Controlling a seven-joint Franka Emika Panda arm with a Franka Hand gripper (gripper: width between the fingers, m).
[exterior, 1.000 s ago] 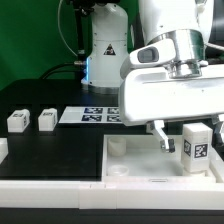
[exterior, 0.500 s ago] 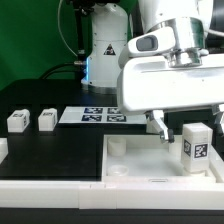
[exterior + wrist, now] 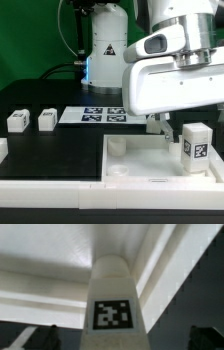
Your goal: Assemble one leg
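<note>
Standing up straight, the leg sits in the white tray, by the near corner of the counter on the exterior view's right. The pincer hangs just beside it, not touching. Its fingers are wide apart and hold nothing. Two spare legs rest near the counter's edge on the exterior view's left.

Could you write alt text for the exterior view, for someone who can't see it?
A white robot gripper hangs open beside a small tagged leg standing upright in a large white tray. Two more small legs sit on the black table toward the exterior view's left, near the marker board.
</note>
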